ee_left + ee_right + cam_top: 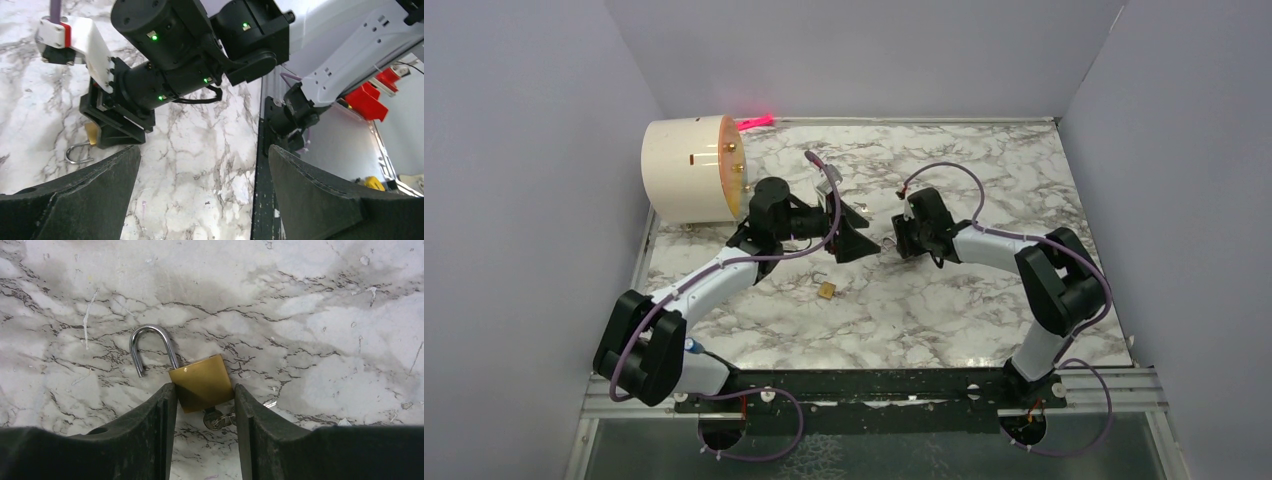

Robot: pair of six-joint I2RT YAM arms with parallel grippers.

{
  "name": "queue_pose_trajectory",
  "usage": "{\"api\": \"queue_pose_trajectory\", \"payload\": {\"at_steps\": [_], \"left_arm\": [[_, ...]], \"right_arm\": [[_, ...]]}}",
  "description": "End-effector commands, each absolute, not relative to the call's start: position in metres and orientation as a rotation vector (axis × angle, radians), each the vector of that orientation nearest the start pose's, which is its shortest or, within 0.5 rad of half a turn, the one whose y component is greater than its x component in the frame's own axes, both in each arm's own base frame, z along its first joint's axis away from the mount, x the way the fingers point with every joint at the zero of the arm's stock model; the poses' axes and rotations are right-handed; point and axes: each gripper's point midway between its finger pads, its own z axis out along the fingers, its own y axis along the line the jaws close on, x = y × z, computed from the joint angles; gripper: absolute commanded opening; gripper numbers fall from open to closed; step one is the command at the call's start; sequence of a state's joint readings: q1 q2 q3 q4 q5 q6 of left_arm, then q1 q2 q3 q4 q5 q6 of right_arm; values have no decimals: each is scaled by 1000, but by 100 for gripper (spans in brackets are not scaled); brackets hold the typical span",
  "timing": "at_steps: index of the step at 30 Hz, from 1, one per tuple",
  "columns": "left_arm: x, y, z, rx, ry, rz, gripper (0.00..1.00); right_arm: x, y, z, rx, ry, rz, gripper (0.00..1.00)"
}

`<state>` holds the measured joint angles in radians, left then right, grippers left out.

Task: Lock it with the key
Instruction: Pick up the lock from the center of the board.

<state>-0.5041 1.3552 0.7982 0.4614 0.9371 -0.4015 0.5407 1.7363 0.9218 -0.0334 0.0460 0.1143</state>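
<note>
Padlock [201,382] sits mid-frame on tabletop [325,315], brass body pinched between right end effector [205,405] fingers, shackle open pointing up-left, key [218,418] below. Left end effector [202,170] open, empty.

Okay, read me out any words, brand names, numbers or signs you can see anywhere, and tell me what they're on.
None: no legible text in any view.
padlock, between the right gripper fingers: brass face shows no readable marking.
cylindrical container: plain, no lettering.
</note>
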Motion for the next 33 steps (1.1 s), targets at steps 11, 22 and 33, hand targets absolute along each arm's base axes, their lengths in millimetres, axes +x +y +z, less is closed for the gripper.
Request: {"api": "queue_pose_trajectory", "payload": {"at_steps": [11,22,33], "left_arm": [[269,-292,228,693,1675,-1224,98],[263,-278,241,727,1618,-1213,91],[252,-259,264,776,1686,-1569,81]], "right_arm": [[334,225,38,-519,2404,335,14],[307,272,115,-611,2248,877,13],[286,268,180,-664,2121,1066,14]]}}
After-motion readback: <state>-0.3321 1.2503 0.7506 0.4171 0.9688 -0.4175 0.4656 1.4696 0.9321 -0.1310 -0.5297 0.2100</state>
